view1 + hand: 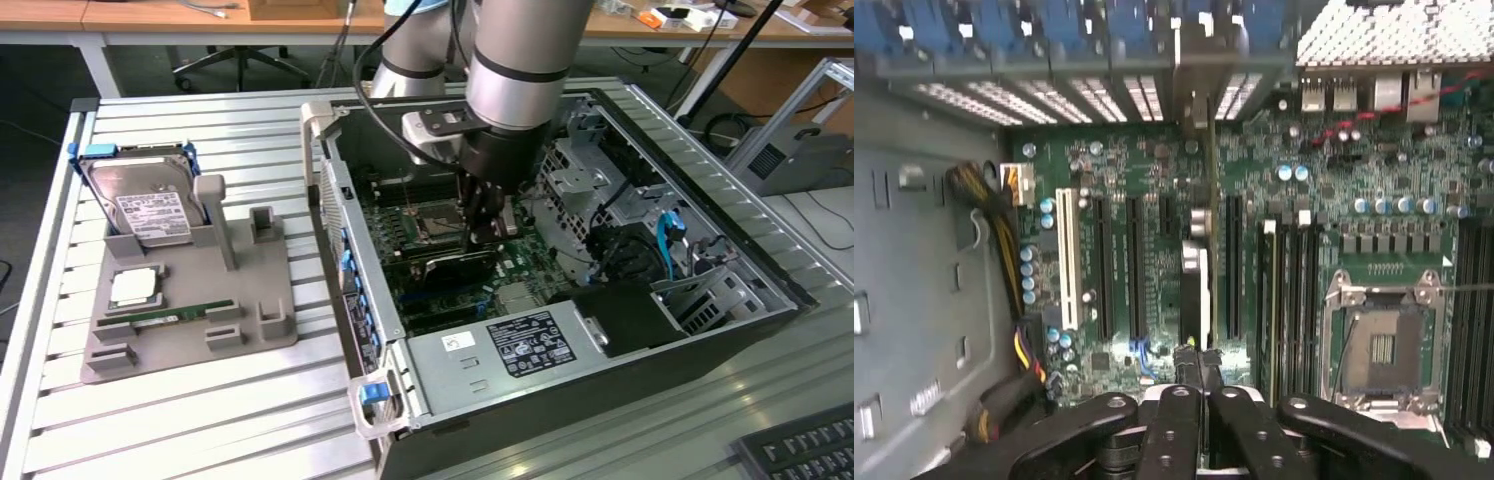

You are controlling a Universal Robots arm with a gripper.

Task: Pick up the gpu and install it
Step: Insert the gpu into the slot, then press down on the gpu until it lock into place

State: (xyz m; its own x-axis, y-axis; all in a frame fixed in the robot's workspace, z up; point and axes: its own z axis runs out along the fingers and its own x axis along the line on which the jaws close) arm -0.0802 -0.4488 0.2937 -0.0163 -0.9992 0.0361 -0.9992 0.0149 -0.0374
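Standing edge-on over the motherboard [1334, 200], the thin dark gpu [1199, 290] sits clamped in the tool [1196, 372].

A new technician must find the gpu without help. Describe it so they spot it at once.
Start at the open computer case lying on the slatted table. Over its green motherboard the gripper is shut on the gpu, a thin dark card standing on edge among the long black slots. Unlike the silver hard drive on the grey stand outside the case, it is dark and inside the case.
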